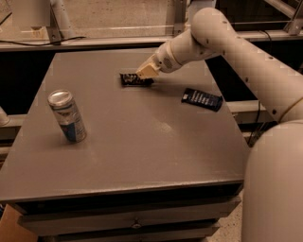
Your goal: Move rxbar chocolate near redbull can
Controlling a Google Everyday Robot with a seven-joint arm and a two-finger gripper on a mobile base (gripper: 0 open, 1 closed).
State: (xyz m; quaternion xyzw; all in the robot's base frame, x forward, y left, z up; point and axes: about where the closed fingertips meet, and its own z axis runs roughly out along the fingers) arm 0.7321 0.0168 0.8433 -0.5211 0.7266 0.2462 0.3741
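Your tool is at upper centre, over the flat black rxbar chocolate; its grip you cannot tell. The cylindrical redbull can stands upright at left on the matte grey worktop.

The place looked like a robotics lab or test bay, not a home. A plain grey table with a shallow drawer under its top stood against bare metal framing and a long rail, with a loose black cable trailing along the ledge behind. A bulky white robot arm reached in from the right, and its gripper sat low over the rxbar chocolate at the far side of the table. Only staged items lay out: that bar, a redbull can and a dark blue bar wrapper, spaced well apart. A speckled hard floor showed at the bottom edge.
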